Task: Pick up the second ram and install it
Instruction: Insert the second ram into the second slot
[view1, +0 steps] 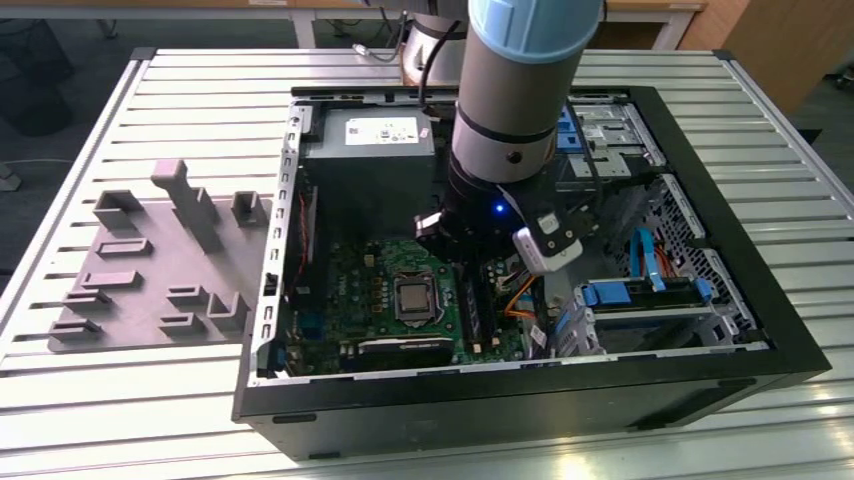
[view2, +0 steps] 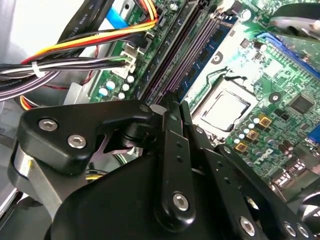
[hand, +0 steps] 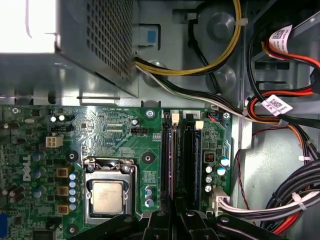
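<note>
Gripper (view2: 172, 107) low inside the open PC case (view1: 747, 375), fingers drawn together over the memory slots (hand: 181, 165); whether they pinch anything, cannot tell. Second wrist view shows a dark-blue RAM stick (view2: 207, 50) seated in a slot beside the CPU socket (hand: 107, 192); whether it is the second ram, cannot tell. Exterior view adds the grey power supply (view1: 367, 165), a grey fixture block (view1: 160, 270) on the exterior view's left, and the slatted metal table (view1: 200, 75).

— How's the light?
— Bright from overhead — glare whitens the power supply (hand: 30, 25) in the first wrist view.
— Focus?
— The gripper (view2: 170, 107) is clear close up; the motherboard (hand: 120, 135) stays sharp.
</note>
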